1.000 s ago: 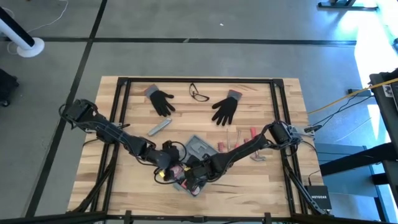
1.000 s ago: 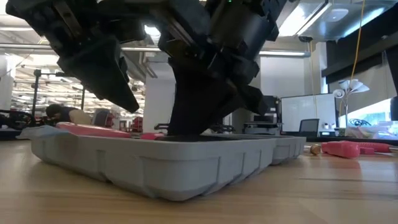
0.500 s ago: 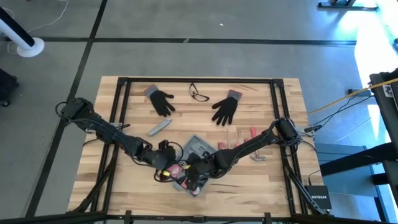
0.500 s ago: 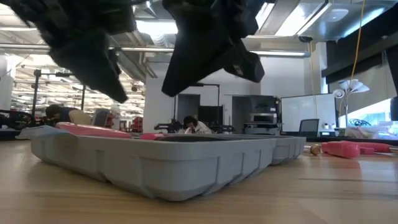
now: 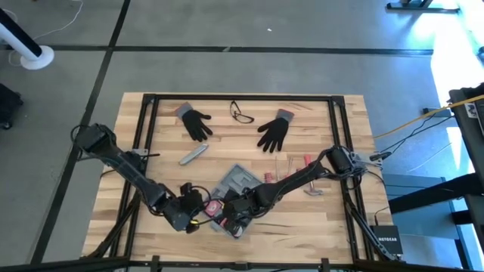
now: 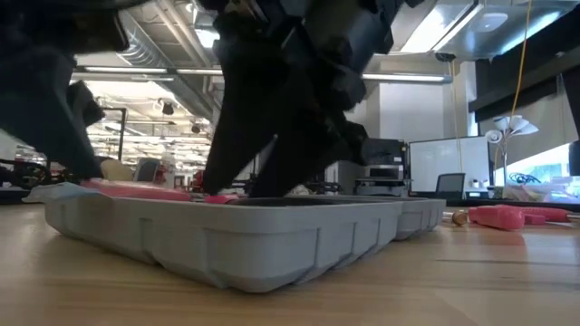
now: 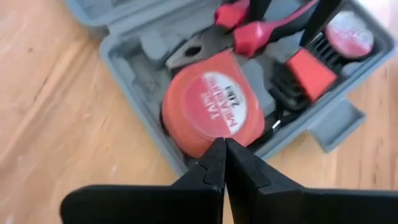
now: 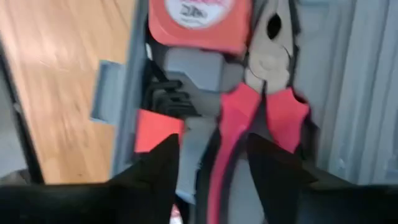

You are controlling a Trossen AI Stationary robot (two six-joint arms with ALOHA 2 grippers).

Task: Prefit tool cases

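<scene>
Red tape measure (image 7: pixel 208 106) in the tool case (image 7: pixel 134 56) is showing "TAPE MEASURE"; black box (image 5: pixel 392 242) reading "NETGEAR".

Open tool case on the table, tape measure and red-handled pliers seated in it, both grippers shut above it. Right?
Not quite. Only the left gripper is shut; the right wrist view shows the right gripper open over the red-handled pliers. The tool case is open, with the tape measure and pliers seated.

Two black gloves (image 5: pixel 198 123) lie at the desk's (image 5: pixel 348 227) far side, glasses (image 5: pixel 241 114) between them — a slim grey bar (image 5: pixel 193 156) nearer, red-handled tools (image 5: pixel 308 161) to the right.
</scene>
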